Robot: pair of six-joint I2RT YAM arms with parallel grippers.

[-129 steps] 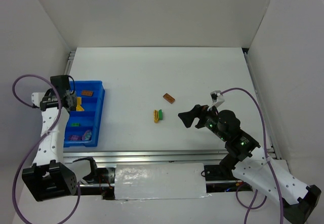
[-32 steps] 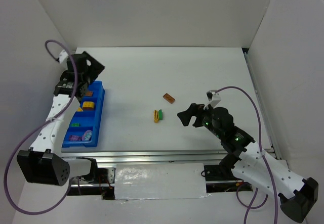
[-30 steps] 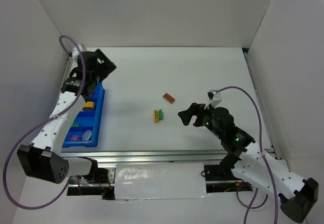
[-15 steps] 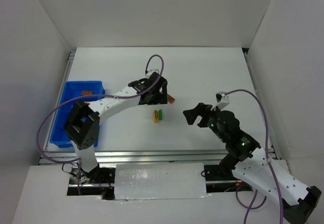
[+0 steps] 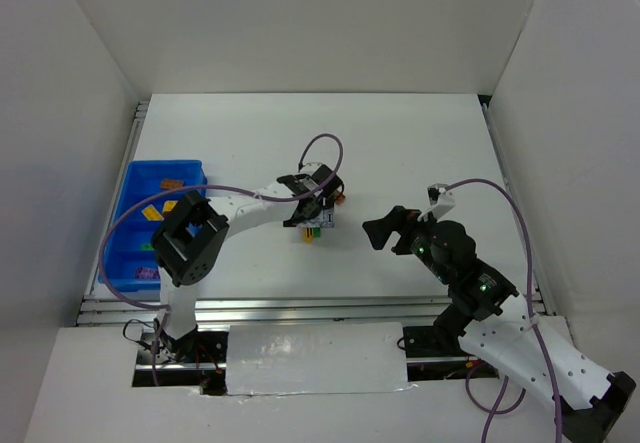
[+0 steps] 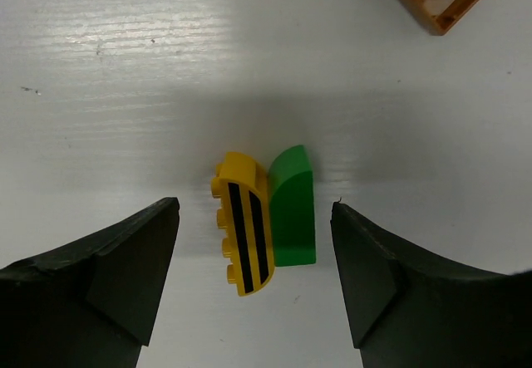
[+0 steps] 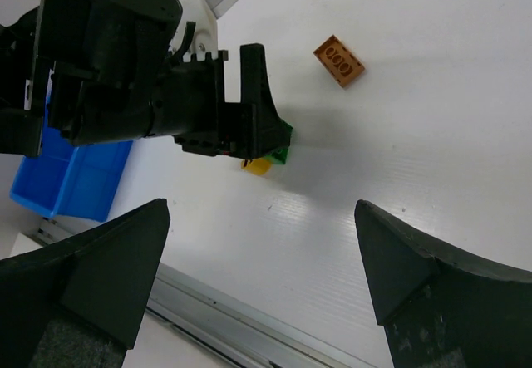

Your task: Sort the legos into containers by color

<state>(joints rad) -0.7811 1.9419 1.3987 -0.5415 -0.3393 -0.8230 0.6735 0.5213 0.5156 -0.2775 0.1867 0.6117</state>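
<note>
At the middle of the white desk (image 5: 400, 143), whose surface shows fine ribbed streaks up close, the left end effector (image 6: 254, 204) hangs over two small plastic bricks that lie touching side by side. Its matte black, wedge-shaped fingers (image 6: 125, 268) are spread wide, one on either side of the pair, and neither touches a brick. The yellow brick (image 6: 243, 233) has a curved glossy top with two black stripes and a row of small studs along its outer edge. The green brick (image 6: 293, 218) is smooth, with a rounded top sloping down to a flat end. A brown-orange brick (image 7: 339, 60) lies apart from them, a little farther and to the right. It is a flat rectangle with round marks in a line along its face (the top view shows only a sliver of it beside the left wrist). The blue tray (image 5: 135, 178) sits at the left edge of the desk, well apart from these bricks. It is hard bright plastic with straight dividers, and small yellow, brown-orange, green and purple pieces show in its compartments. The right end effector (image 7: 262, 210) hovers to the right of the pair with its dark fingers wide apart, holding nothing.
</note>
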